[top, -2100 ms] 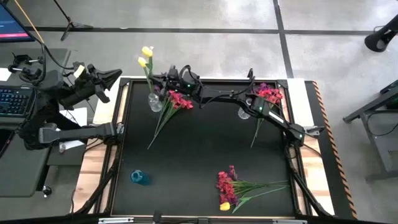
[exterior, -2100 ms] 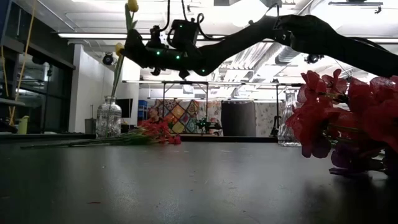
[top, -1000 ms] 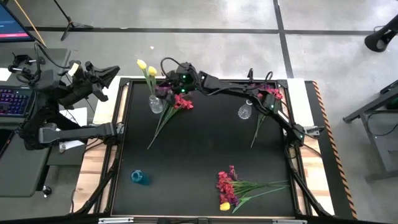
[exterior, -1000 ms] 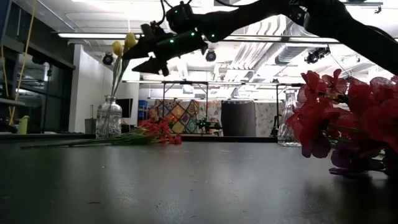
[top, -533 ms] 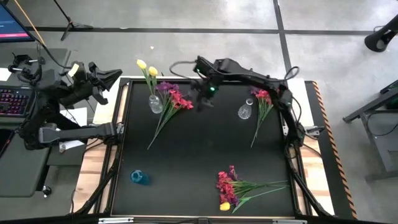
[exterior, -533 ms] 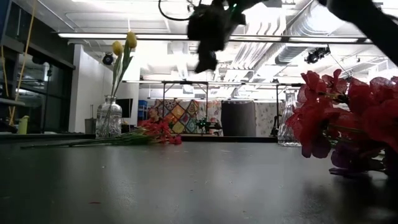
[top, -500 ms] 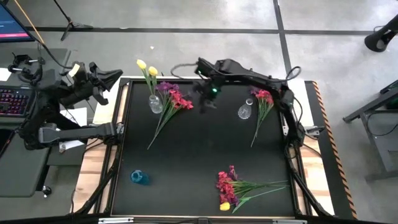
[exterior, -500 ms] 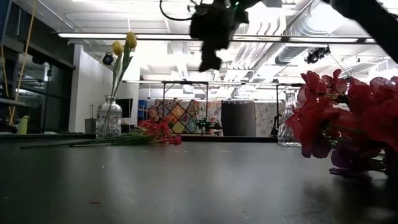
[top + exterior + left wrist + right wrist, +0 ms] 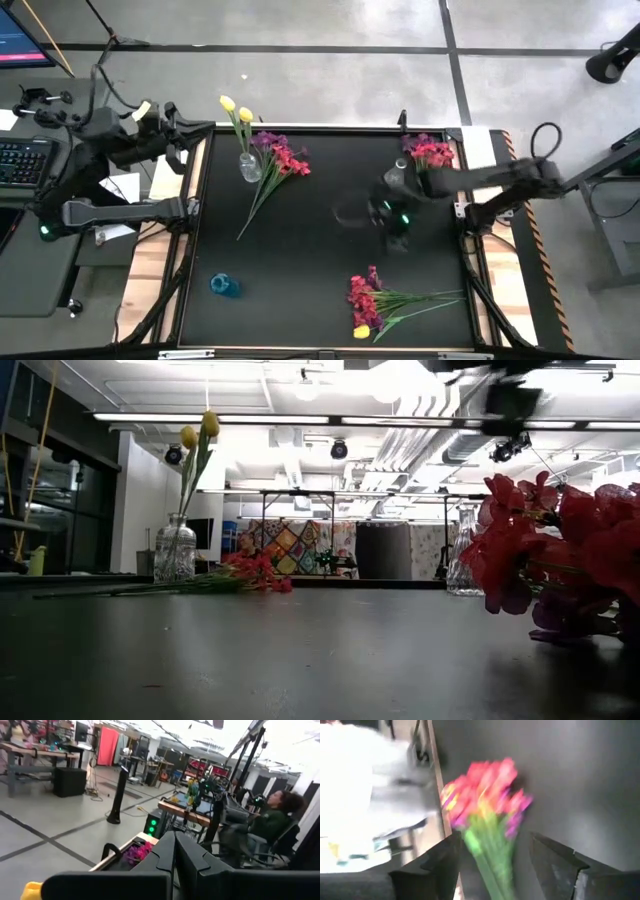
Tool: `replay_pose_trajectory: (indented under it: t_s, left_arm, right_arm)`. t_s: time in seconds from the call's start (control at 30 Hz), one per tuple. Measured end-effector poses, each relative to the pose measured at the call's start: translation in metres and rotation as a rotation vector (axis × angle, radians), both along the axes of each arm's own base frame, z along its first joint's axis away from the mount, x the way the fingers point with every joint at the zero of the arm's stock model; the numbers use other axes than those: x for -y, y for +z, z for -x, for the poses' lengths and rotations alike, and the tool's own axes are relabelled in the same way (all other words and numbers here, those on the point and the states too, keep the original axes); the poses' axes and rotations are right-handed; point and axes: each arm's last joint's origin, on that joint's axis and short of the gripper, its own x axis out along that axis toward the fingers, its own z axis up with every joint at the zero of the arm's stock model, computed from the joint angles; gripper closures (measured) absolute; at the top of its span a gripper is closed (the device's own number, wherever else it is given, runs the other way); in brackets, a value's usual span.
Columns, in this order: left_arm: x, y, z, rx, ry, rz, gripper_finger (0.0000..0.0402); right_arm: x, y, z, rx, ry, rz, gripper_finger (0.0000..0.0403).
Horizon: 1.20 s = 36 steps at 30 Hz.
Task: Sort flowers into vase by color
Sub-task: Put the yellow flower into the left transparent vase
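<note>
3 vases (image 9: 249, 166), 3 loose flower bunches (image 9: 372, 302).

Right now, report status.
Left gripper shut, parked off-table. Right gripper open, empty, mid-table pointed at mixed red-pink, purple and yellow flower bunch. Nothing between.

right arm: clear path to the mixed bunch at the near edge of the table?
Probably yes. The right tool hangs open over bare table, pointed at the mixed bunch; nothing lies between them. The left arm is parked off the table's left side.
</note>
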Motion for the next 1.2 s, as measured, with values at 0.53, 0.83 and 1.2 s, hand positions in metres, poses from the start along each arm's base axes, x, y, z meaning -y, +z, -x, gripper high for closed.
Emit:
replay_pose_trajectory:
  t_s: [0.53, 0.83, 1.2]
  left_arm:
    - [-0.004, -0.002, -0.010, -0.038, 0.001, -0.013, 0.0402]
    - [-0.004, -0.002, -0.010, -0.038, 0.002, -0.013, 0.0402]
    - [-0.004, -0.002, -0.010, -0.038, 0.002, -0.013, 0.0402]
  right_arm:
    - [-0.152, -0.056, 0.051, 0.044, 0.316, -0.021, 0.0194]
    - [-0.170, -0.111, 0.033, -0.026, 0.295, 0.132, 0.0194]
    - [-0.178, -0.152, 0.028, -0.150, 0.233, 0.219, 0.0202]
